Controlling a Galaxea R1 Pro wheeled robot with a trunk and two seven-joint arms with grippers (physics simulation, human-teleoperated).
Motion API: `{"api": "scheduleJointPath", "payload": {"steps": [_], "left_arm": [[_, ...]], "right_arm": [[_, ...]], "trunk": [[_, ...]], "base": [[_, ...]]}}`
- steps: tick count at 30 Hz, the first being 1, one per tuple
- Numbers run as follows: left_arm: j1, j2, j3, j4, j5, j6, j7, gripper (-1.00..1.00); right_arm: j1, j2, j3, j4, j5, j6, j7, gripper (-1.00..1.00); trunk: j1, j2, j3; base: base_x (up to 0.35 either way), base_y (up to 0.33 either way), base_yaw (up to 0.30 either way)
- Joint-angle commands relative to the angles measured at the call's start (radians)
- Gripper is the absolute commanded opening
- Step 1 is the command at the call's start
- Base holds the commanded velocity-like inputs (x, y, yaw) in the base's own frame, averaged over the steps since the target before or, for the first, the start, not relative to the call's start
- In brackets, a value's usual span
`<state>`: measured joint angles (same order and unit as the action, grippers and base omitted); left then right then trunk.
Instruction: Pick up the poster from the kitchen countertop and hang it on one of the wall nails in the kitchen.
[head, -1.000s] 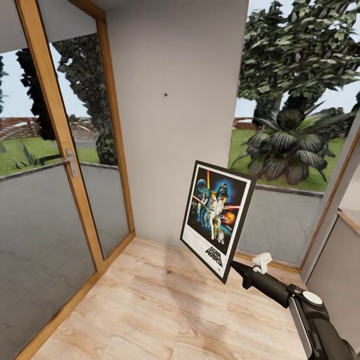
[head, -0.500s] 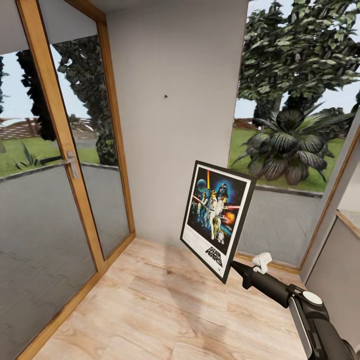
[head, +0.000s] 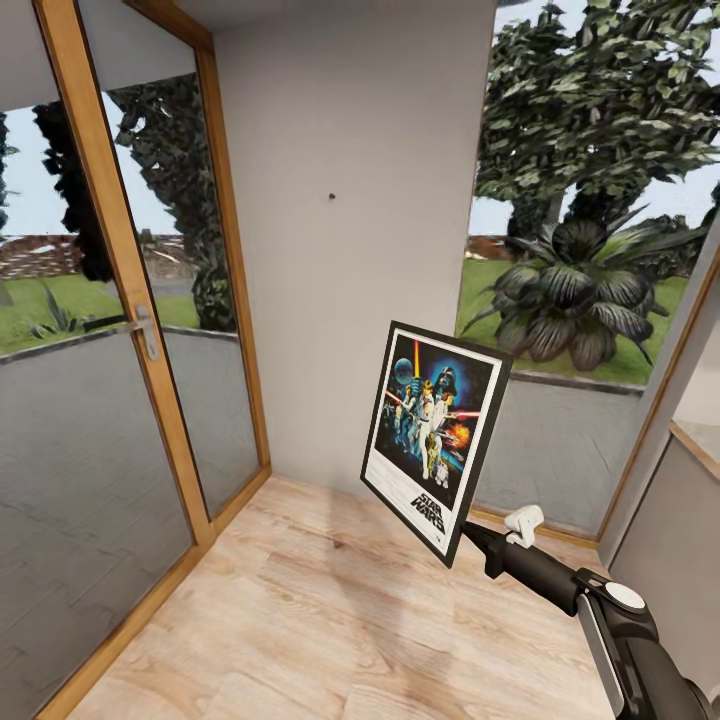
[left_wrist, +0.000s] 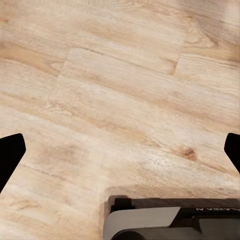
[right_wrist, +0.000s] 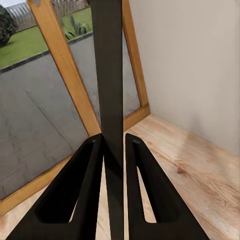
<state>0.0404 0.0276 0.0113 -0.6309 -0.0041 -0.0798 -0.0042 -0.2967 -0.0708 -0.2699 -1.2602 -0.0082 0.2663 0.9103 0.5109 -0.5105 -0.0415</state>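
The Star Wars poster (head: 434, 435), black-framed with a white inner border, hangs upright and slightly tilted in the air in front of the light-grey wall. My right gripper (head: 470, 535) is shut on its lower right corner; in the right wrist view both fingers (right_wrist: 85, 185) clamp the poster's dark edge (right_wrist: 109, 75). A tiny dark wall nail (head: 331, 195) sits on the wall, well above and left of the poster. My left gripper (left_wrist: 120, 155) points down at the wooden floor, its fingertips (left_wrist: 10, 155) far apart, open with nothing between them. The countertop's edge is in view at far right.
A wood-framed glass door (head: 120, 330) with a handle (head: 146, 330) closes the left side. A large window (head: 590, 250) with plants outside lies right of the wall. Light plank floor (head: 320, 620) spreads below. A grey cabinet side (head: 680, 540) stands at far right.
The head view has shifted very slightly, so the nail sits a touch lower in the picture. The poster and right arm hold the same place.
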Motion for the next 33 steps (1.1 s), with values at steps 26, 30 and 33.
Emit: {"api": "scheduleJointPath", "payload": {"steps": [26,30,33], "left_arm": [[0.000,0.000,0.001,-0.001,0.000,0.000,0.000,1.00],[0.000,0.000,0.001,-0.001,0.000,-0.001,0.000,1.00],[0.000,-0.001,0.001,-0.001,0.000,-0.001,0.000,1.00]], "right_arm": [[-0.001,0.000,-0.002,0.001,-0.003,0.010,0.007,-1.00],[-0.001,0.000,-0.002,0.001,-0.003,0.010,0.006,-1.00],[-0.001,0.000,-0.002,0.001,-0.003,0.011,0.005,-1.00]], "trunk": [[-0.061,0.111,0.048],[-0.061,0.111,0.048],[-0.061,0.111,0.048]], "base": [[0.000,0.000,0.000],[0.000,0.000,0.000],[0.000,0.000,0.000]]}}
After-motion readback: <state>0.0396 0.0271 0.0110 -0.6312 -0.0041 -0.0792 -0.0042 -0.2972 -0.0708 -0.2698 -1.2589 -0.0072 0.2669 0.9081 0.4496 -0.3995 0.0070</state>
